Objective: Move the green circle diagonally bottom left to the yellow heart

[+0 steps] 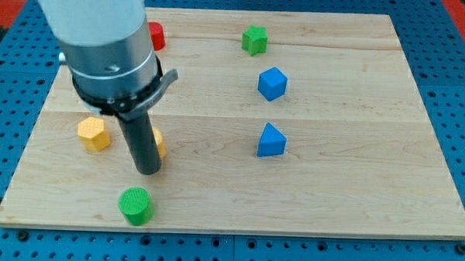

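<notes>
The green circle (136,205) sits near the view's bottom left edge of the wooden board (331,180). My tip (148,171) stands just above and slightly right of it, with a small gap between them. A yellow block (159,144), mostly hidden behind the rod, shows just right of the rod; its shape cannot be made out. A yellow hexagon (93,133) lies to the left of the rod.
A red block (156,36) peeks out beside the arm at the view's top left. A green star (254,40) is at top centre. A blue cube (271,83) and a blue triangle (271,140) lie right of centre.
</notes>
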Available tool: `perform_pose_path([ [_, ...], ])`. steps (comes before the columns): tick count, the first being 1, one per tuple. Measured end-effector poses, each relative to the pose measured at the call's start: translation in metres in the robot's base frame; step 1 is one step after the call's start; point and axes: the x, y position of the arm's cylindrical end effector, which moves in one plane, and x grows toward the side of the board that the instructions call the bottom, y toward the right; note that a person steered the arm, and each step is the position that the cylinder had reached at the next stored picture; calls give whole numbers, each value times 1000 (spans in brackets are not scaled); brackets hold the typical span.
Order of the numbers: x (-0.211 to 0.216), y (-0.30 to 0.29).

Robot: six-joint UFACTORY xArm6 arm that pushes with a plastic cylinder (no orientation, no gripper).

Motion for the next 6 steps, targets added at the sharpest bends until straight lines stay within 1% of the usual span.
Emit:
perform_pose_path([
  [2,-64,-8],
  [4,-145,3],
  [5,-147,52],
  [6,-157,51],
])
